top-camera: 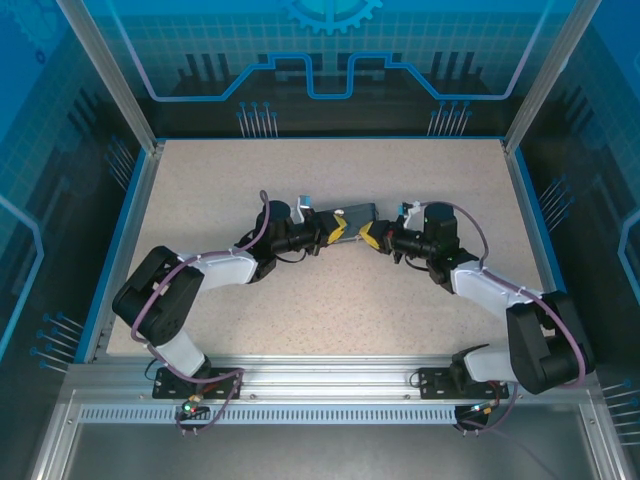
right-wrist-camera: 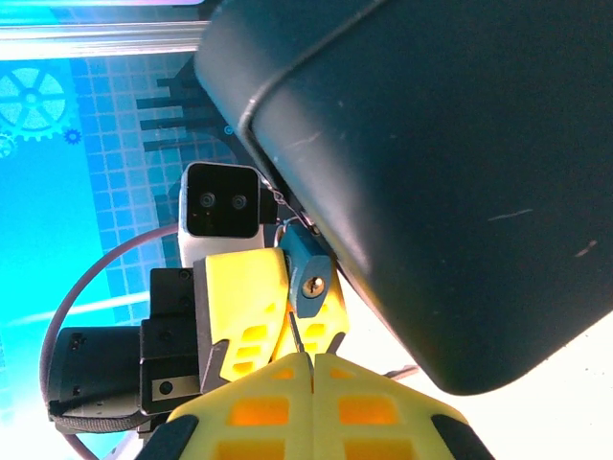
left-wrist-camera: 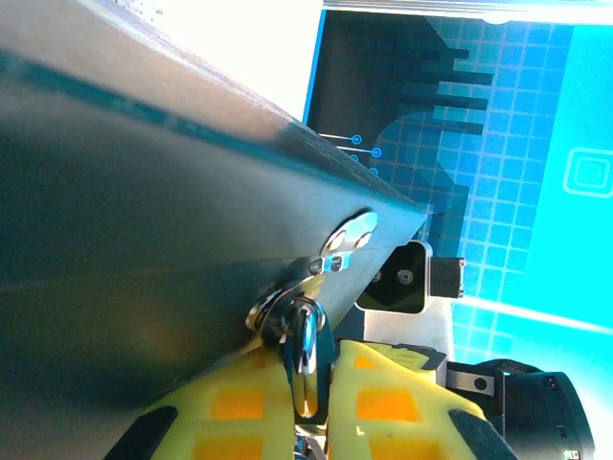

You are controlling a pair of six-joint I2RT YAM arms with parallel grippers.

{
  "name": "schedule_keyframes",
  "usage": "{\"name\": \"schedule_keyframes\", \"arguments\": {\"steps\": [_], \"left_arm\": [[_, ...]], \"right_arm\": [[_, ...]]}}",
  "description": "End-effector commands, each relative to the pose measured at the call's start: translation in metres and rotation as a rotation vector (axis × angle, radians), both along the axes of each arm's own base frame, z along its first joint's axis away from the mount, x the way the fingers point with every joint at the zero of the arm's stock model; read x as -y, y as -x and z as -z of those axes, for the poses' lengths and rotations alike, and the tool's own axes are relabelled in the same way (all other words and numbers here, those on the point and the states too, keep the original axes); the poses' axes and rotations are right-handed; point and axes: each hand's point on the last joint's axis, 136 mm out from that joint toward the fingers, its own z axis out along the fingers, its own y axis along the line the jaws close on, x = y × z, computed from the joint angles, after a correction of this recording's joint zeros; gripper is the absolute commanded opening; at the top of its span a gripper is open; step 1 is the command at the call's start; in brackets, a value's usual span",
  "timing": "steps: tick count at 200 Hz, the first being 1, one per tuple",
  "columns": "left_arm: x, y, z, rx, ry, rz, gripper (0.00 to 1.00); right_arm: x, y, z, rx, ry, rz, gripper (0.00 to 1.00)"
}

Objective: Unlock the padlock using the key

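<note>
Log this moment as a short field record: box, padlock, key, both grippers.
box: large dark rounded box, between the two arms
padlock: tiny blue padlock with a brassy spot, against the box's edge
key: thin grey metal key, tip at the padlock's underside; cannot tell whether it is inserted
left gripper: shut on the padlock
right gripper: shut on the key

This looks like a robot lab's test cell. A speckled tabletop sits boxed in by aluminium posts. See-through blue panels at 9, 12 and 3 o'clock are printed with grid and circuit lines, with a gear emblem at 12. At 6 o'clock a slotted metal rail carries two robot arms, cables trailing from their bases.
</note>
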Motion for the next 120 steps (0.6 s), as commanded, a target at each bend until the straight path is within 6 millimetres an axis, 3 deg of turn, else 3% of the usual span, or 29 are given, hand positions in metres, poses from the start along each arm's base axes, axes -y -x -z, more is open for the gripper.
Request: {"name": "schedule_keyframes", "arguments": {"steps": [1, 120], "left_arm": [[0.0031, -0.0038, -0.0449, 0.125, 0.064, 0.017, 0.0], [0.0073, -0.0028, -0.0443, 0.122, 0.065, 0.028, 0.0]], "right_arm": [[-0.0066, -0.002, -0.0047, 0.022, -0.007, -0.014, 0.0], [-0.0116, -0.0084, -0.0052, 0.022, -0.017, -0.018, 0.0]]}}
